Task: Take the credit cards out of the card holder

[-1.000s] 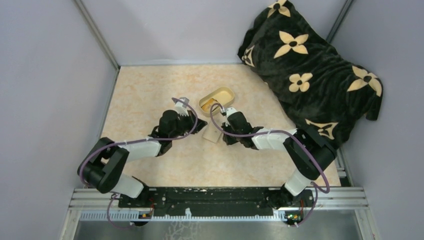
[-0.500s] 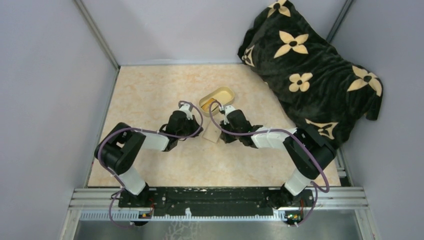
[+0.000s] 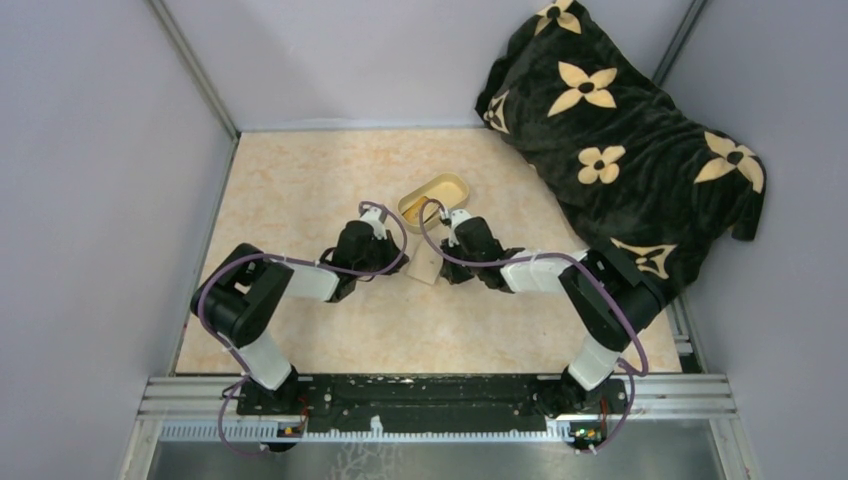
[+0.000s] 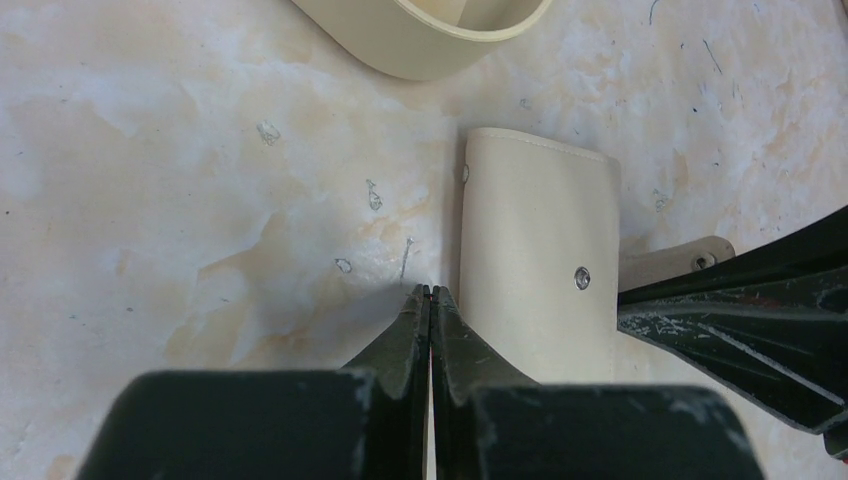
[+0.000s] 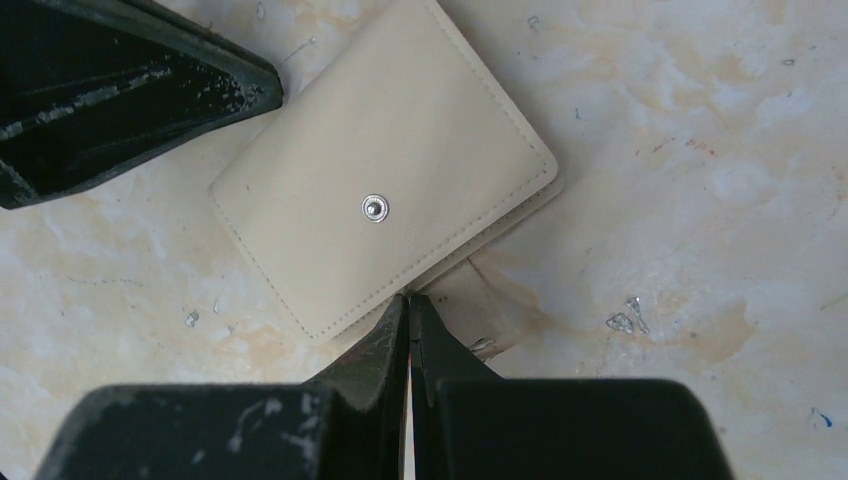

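The card holder (image 3: 424,268) lies closed and flat on the table, tan side up, its snap stud showing. No credit cards show in the holder; any inside are hidden. My left gripper (image 3: 403,260) is shut and empty, its tips (image 4: 431,290) touching the holder's left edge (image 4: 535,270). My right gripper (image 3: 446,272) is shut, its tips (image 5: 408,297) at the holder's edge (image 5: 385,170) where the little closing tab (image 5: 480,312) sticks out. Nothing shows between either pair of jaws. Each wrist view shows the other gripper's dark finger beside the holder.
The oval cream-yellow dish (image 3: 433,190) sits just beyond the holder; its rim shows in the left wrist view (image 4: 420,35). A black blanket with tan flowers (image 3: 620,130) covers the back right corner. Grey walls close in the table at left and back.
The left arm has folded in and brought its gripper down to the holder's left edge. The right gripper has barely moved. The holder has not moved.
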Available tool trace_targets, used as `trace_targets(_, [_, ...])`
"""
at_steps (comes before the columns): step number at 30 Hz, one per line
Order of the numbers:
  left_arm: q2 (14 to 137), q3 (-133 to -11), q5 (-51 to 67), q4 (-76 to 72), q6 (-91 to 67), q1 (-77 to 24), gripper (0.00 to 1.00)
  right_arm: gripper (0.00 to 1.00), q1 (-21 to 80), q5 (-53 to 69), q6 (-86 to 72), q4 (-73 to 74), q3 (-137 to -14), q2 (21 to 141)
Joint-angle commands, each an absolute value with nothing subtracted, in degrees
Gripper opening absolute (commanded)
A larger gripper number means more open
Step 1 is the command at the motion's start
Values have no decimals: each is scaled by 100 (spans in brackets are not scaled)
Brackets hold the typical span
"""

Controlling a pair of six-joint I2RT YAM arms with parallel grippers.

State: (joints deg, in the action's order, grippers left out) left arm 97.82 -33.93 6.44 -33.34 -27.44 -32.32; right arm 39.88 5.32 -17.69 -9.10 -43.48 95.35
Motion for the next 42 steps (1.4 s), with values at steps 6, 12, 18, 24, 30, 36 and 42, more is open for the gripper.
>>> trace_targets(6, [9887,-3289,853,-3190,-2784,-3316,1,0,3613,1441,-2322,-1739,-4315,9622])
trace_targets(12, [9923,-3243,878,-3238,-2836,-3408,1,0,3612,1554,-2279,-1766,-4439,9749])
trace_targets(18, [9869,-3200,809,-3251,-2862,-3445,1,0,3566,1463,-2236,-1621,-4387,9591])
trace_targets(24, [10004,-3259,913,-3322,-2855,-3445,0,0,3475,1455,-2218,-1589,-4206,9519])
trace_targets(30, [10024,-3270,914,-3331,-2844,-3445,0,0,3473,1490,-2302,-1683,-4140,9525])
trace_targets(36, [10008,-3243,918,-3340,-2837,-3445,0,0,3467,1488,-2283,-1669,-4146,9524])
trace_targets(42, [10015,-3237,944,-3340,-2826,-3450,0,0,3448,1584,-2382,-1757,-4091,9527])
